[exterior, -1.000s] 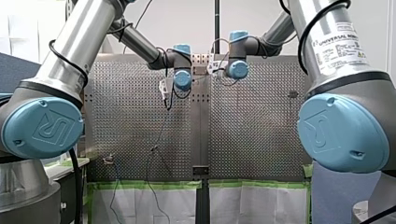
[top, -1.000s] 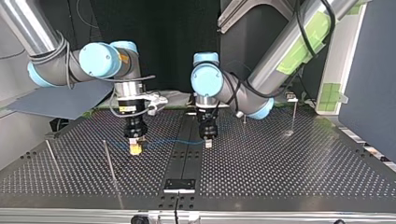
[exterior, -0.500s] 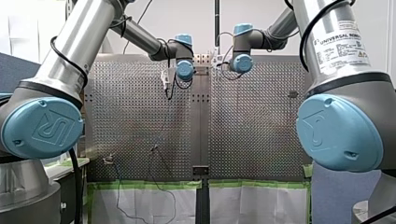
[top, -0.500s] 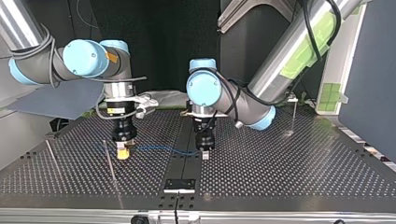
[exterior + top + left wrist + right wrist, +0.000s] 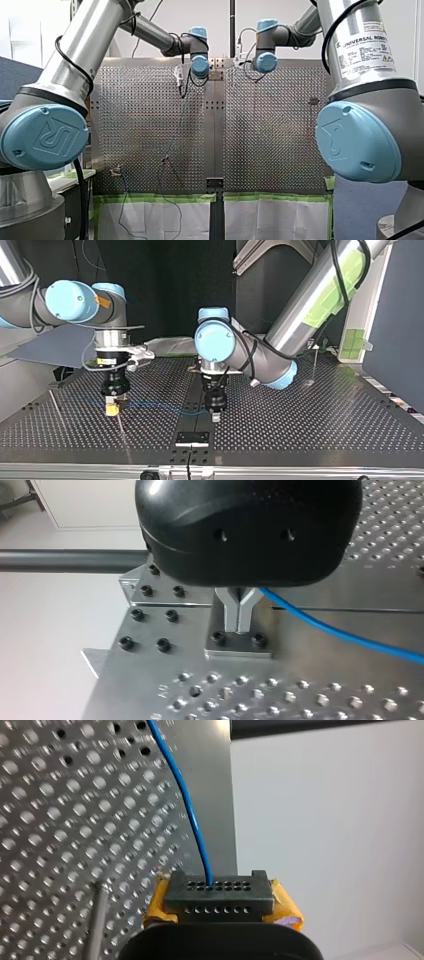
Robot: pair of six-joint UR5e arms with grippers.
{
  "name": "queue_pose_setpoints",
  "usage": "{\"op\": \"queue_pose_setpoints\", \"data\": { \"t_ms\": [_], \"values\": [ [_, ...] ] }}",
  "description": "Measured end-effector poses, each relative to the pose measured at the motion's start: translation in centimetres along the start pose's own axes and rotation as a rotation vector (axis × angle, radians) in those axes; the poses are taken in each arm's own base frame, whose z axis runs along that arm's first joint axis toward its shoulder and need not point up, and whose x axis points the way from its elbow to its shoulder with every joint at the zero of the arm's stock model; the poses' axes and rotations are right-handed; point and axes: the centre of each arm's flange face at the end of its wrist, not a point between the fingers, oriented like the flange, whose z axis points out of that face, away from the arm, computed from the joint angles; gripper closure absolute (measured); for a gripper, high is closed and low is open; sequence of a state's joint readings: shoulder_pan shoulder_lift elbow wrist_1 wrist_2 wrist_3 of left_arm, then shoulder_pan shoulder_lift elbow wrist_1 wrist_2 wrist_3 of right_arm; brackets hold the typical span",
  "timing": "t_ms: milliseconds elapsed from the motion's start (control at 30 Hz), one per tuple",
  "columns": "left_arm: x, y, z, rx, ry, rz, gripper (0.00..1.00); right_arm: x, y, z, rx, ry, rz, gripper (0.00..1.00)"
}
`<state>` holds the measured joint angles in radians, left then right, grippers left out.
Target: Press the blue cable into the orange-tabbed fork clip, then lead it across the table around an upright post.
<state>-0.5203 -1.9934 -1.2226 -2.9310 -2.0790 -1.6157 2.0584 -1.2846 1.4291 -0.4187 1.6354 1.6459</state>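
The blue cable is stretched low over the perforated table between my two grippers. My left gripper, black with metal fingers, is shut on the blue cable, which leaves it sideways. My right gripper, with yellow pads, is shut on the blue cable, which runs ahead of it over the table. A thin upright post stands right beside the right gripper, and also shows as a post beside its pads. I cannot make out an orange-tabbed clip.
Another thin post stands at the top view's left and a third post at its far right. A screwed metal bracket lies under my left gripper at the table's edge. A small fixture with thin wires sits near the front view's lower left.
Both arms have carried the cable toward the top view's near edge. My right gripper has also slid to that view's left, reaching the thin post.
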Motion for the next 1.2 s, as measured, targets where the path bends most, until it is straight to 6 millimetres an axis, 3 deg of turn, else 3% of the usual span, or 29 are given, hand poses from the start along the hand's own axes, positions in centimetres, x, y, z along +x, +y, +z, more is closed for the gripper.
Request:
{"op": "queue_pose_setpoints", "data": {
  "t_ms": [933,1200],
  "values": [
    [-3.8,-4.8,-0.1,0.101,-0.021,-0.011,1.0,1.7,5.8,0.6,-0.092,0.002,-0.025,1.0],
    [-3.0,-5.8,0.0,0.118,-0.002,-0.003,1.0,2.2,7.4,0.7,-0.118,0.003,-0.031,1.0]
  ]
}}
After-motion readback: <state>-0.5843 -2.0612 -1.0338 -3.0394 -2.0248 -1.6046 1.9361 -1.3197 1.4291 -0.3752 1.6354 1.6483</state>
